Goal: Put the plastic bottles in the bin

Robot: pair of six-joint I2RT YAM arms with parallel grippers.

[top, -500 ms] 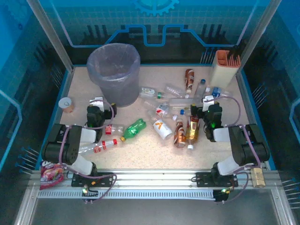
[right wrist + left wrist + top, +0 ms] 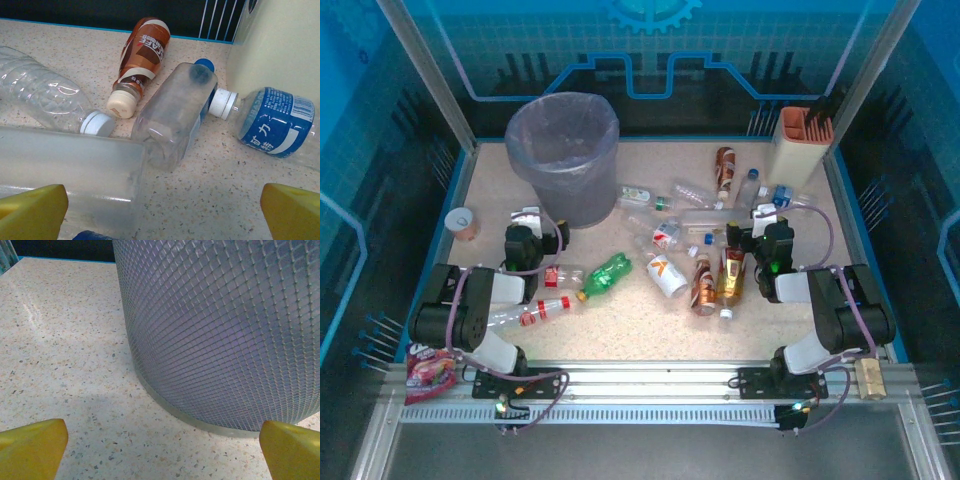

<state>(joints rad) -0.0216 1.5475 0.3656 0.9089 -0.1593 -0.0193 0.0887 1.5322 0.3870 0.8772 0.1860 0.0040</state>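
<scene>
The round grey-lavender bin (image 2: 563,150) with its bag liner stands at the back left. My left gripper (image 2: 530,218) is open just in front of it, and the left wrist view has the bin's mesh wall (image 2: 225,330) close ahead of the open gripper (image 2: 162,455), nothing between the fingers. Plastic bottles lie scattered mid-table: a green one (image 2: 608,274), a red-labelled clear one (image 2: 535,311), brown ones (image 2: 705,290). My right gripper (image 2: 763,213) is open and empty (image 2: 162,215), facing a clear blue-capped bottle (image 2: 175,112), a brown bottle (image 2: 142,55), a blue-labelled bottle (image 2: 272,122) and a frosted bottle (image 2: 65,165).
A cream-and-orange holder (image 2: 798,145) stands at the back right, its wall (image 2: 285,45) close to the right gripper. A small paper cup (image 2: 464,222) sits at the left edge. A red snack packet (image 2: 428,368) lies by the left arm's base.
</scene>
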